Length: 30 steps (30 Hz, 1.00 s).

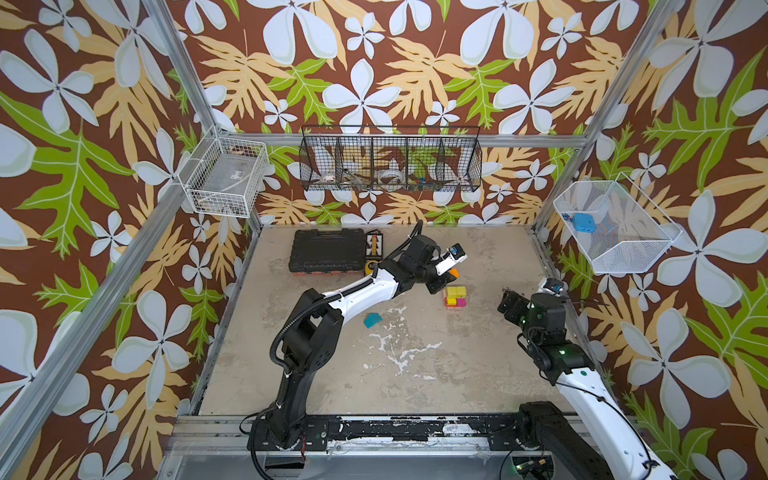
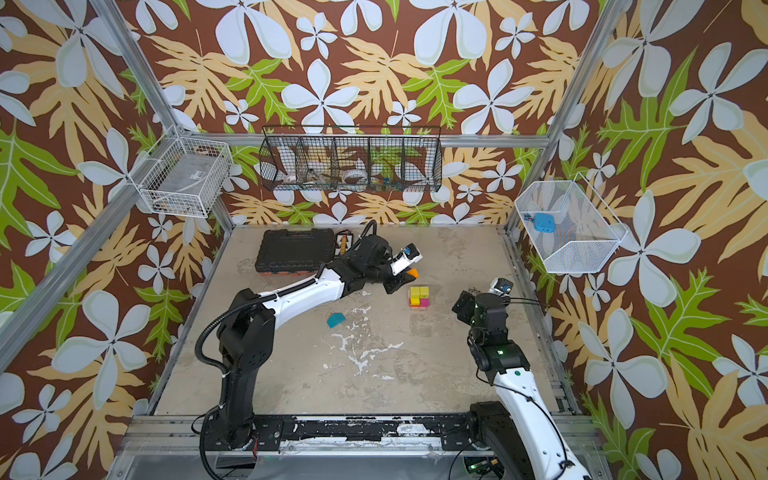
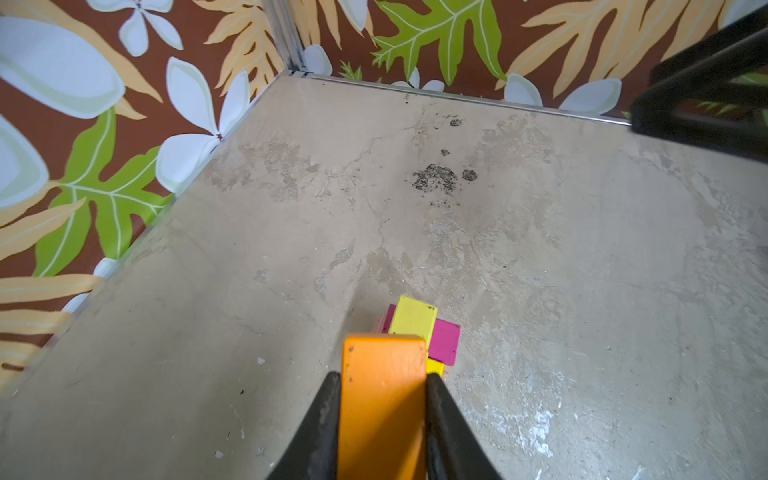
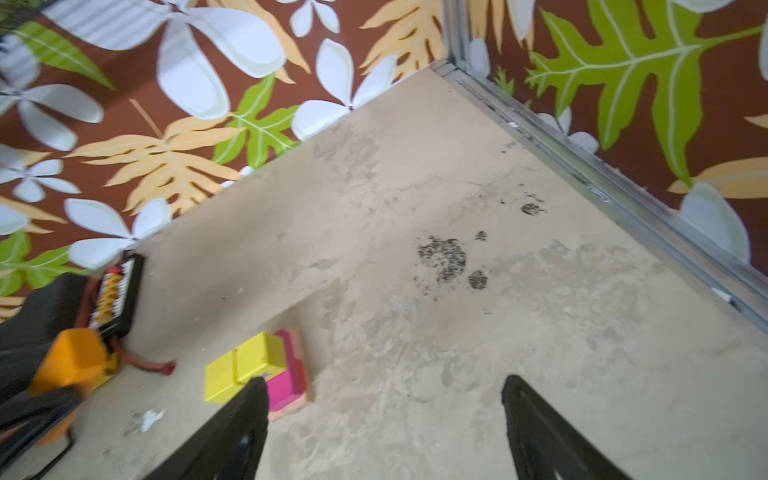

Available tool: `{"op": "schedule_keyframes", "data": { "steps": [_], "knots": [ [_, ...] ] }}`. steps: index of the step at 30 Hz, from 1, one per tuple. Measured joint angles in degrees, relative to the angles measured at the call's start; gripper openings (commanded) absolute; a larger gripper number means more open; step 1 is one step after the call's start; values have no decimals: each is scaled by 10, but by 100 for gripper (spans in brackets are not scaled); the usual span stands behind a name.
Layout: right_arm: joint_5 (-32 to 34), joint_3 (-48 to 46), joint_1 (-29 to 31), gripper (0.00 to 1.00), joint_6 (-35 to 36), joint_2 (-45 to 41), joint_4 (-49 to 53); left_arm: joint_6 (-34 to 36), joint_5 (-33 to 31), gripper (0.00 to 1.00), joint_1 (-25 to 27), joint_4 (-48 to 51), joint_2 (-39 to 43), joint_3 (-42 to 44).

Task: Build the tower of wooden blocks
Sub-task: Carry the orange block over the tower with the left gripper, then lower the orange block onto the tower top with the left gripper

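The left tool [image 3: 383, 376] grips a long orange wooden block [image 3: 382, 428] near the small yellow, magenta and pink wooden-block tower [image 1: 455, 297], which stands around the middle of the desk [image 1: 415, 374], toward its far edge. Lowered skewed, the block could knock off the tower's seemingly uneven yellow top. The right tool [image 4: 384, 382] gapes empty nearby.

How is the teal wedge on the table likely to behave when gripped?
The teal wedge looks like a solid painted block, so it is probably stiff and light. Its angled faces could slip out of a squeeze. It rests flat, so rolling seems unlikely.
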<state>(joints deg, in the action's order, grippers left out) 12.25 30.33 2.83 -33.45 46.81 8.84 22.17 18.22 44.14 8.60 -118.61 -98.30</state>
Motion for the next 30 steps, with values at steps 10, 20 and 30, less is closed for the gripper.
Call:
{"op": "schedule_keyframes", "data": {
  "steps": [10, 20, 30],
  "knots": [
    [26, -65, -48, 88, -22, 86, -104, 78, -5, 0, 39, 160, -119, -185],
    [26, -58, -50, 88, -36, 139, -153, 113, -28, 0, 41, 236, -170, -246],
    [20, -57, -50, 89, -36, 146, -158, 128, -42, 0, 41, 254, -199, -288]
  ]
}}
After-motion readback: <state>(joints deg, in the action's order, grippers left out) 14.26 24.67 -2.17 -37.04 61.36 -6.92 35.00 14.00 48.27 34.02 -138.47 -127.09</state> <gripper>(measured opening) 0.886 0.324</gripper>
